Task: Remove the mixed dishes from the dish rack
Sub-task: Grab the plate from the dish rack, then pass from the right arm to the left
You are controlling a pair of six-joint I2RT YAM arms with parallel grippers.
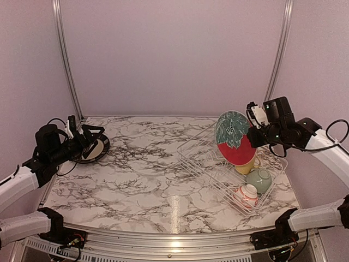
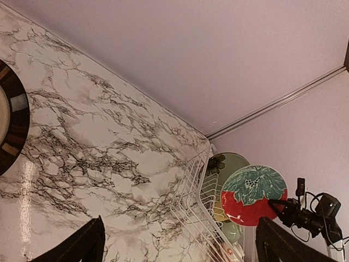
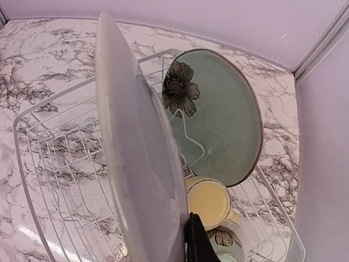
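Behind floral plate (image 1: pixel 235 137), yellow mug (image 1: pixel 246 165) half-hidden.

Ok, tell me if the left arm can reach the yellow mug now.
Probably not: the yellow mug sits in the dish rack, far across the table, behind the floral plate.

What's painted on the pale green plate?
Pale green plate: dark flower near its rim, best in right wrist view.
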